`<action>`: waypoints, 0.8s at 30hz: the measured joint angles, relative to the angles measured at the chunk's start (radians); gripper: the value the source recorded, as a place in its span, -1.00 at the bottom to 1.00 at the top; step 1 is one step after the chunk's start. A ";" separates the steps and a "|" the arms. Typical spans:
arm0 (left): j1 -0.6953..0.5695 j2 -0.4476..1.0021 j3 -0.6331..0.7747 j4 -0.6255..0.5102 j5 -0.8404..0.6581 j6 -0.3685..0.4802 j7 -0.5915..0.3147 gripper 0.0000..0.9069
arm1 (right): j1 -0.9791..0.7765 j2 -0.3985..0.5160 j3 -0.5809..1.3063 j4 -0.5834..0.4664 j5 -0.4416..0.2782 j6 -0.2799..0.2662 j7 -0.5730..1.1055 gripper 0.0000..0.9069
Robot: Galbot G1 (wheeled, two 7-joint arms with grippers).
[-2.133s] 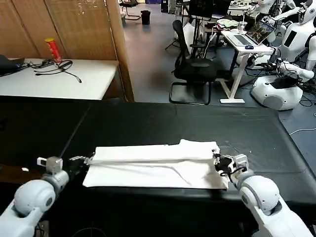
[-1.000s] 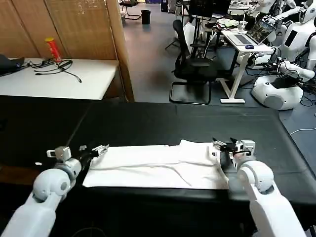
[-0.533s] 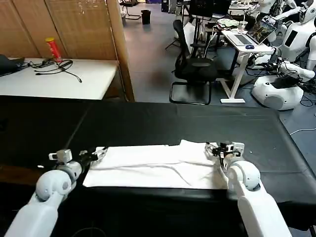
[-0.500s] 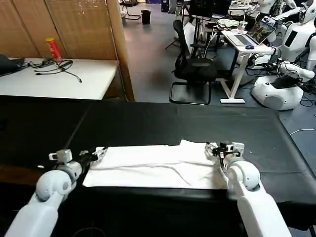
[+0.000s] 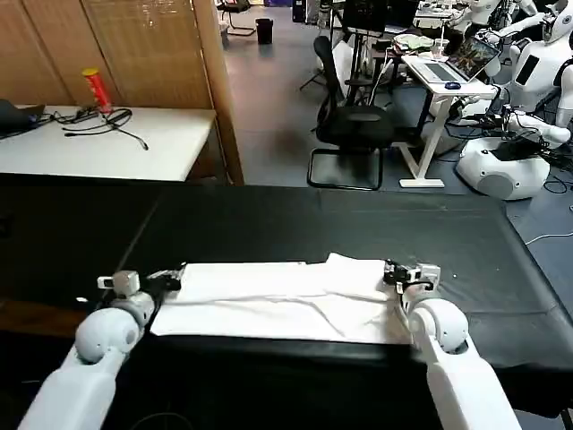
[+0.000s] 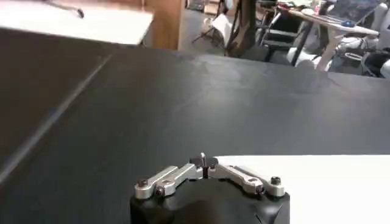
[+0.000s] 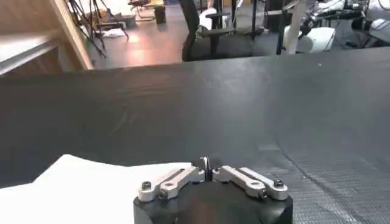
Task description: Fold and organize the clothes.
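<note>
The clothes are one white T-shirt lying folded into a long flat band on the black tablecloth, near the table's front edge. My left gripper sits low at the shirt's left end, shut. In the left wrist view its fingers meet in a thin point with the white cloth just beside them. My right gripper is at the shirt's right end, also shut. In the right wrist view its tips are closed next to the cloth. I see no fabric between either pair of fingers.
The black table's front edge runs just below the shirt. Behind on the left stands a white table with a red can and cables. An office chair and desks stand farther back.
Both grippers shifted a little sideways and settled low at the shirt's ends. The shirt's shape has hardly changed.
</note>
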 joint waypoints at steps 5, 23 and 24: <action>-0.055 -0.017 0.027 0.047 0.048 -0.027 0.010 0.94 | 0.027 -0.004 0.001 -0.027 -0.006 0.002 -0.047 -1.00; -0.070 0.027 -0.019 0.024 0.019 -0.081 0.006 0.94 | -0.118 -0.092 0.081 0.173 0.014 0.008 -0.116 0.94; -0.062 0.031 -0.026 0.014 0.004 -0.074 0.006 0.94 | -0.130 -0.093 0.086 0.192 0.014 0.006 -0.116 0.94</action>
